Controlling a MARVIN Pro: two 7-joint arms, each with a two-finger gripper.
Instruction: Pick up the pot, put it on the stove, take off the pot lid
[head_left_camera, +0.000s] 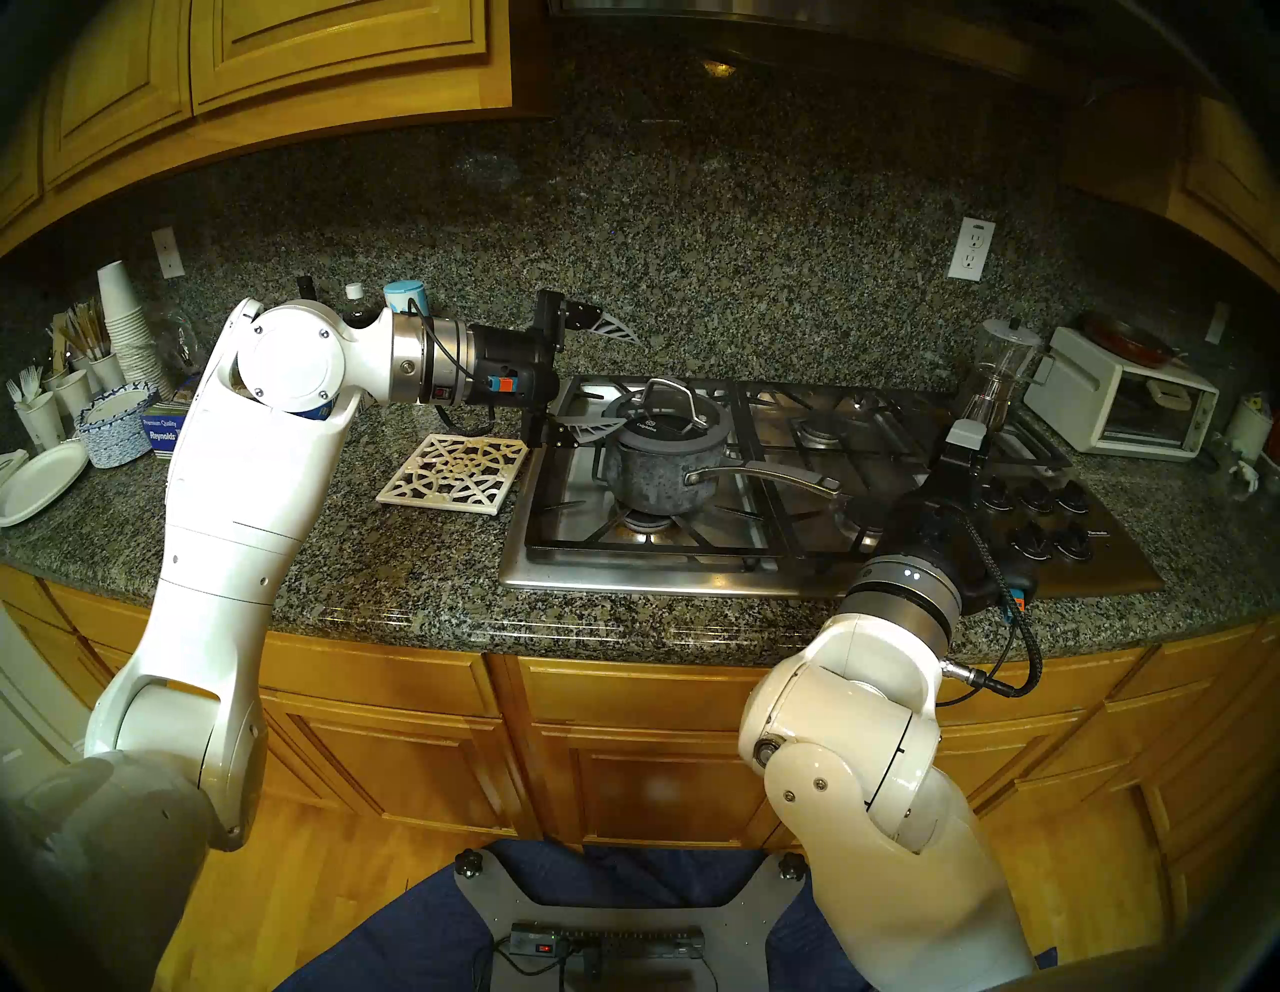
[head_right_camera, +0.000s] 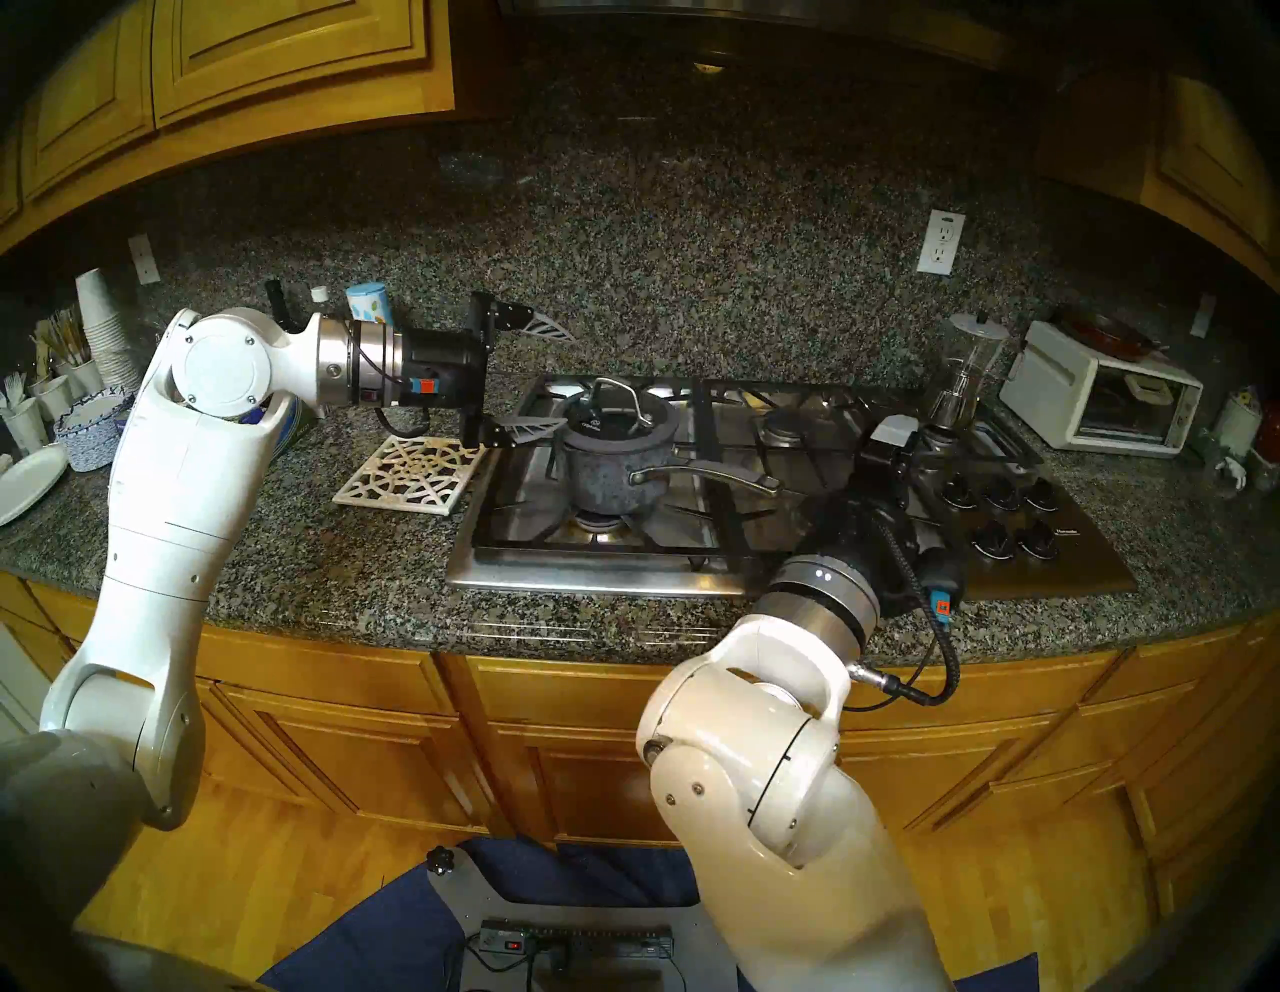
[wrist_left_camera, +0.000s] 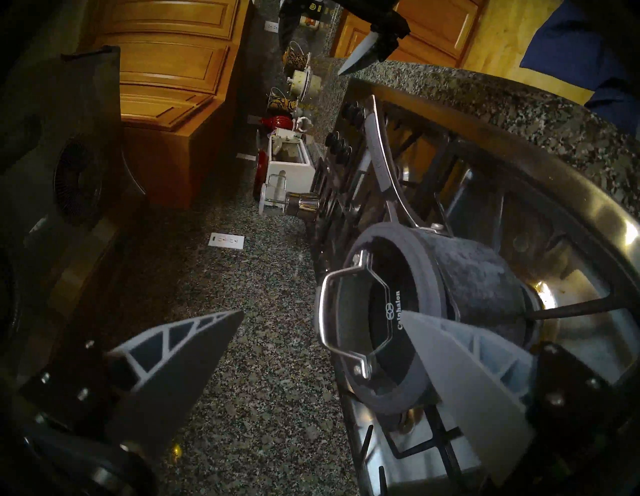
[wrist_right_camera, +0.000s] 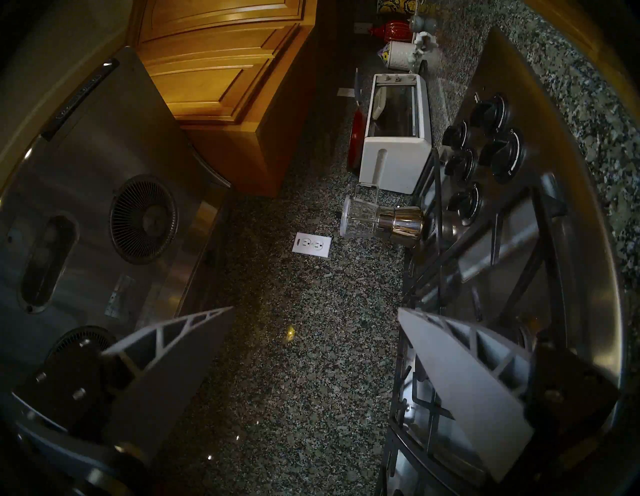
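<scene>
The dark grey mottled pot (head_left_camera: 651, 478) stands on the front left burner of the steel stove (head_left_camera: 692, 575), its long handle (head_left_camera: 762, 476) pointing right. The glass pot lid (head_left_camera: 668, 424) sits on it, with its silver loop handle (head_left_camera: 665, 391) upright. My left gripper (head_left_camera: 629, 381) is open at the lid's left edge, one finger above the other. The lower fingertip (head_left_camera: 609, 424) reaches over the lid rim; I cannot tell if it touches. In the left wrist view the loop handle (wrist_left_camera: 325, 311) lies ahead, between the fingers. My right gripper (wrist_right_camera: 316, 309) is open and empty above the stove's right half.
A white lattice trivet (head_left_camera: 454, 474) lies on the granite counter just left of the stove. Black knobs (head_left_camera: 1039, 512) are at the stove's right. A glass coffee pot (head_left_camera: 997, 374) and a white toaster oven (head_left_camera: 1122, 409) stand behind them. Paper cups and plates (head_left_camera: 125, 332) crowd the far left.
</scene>
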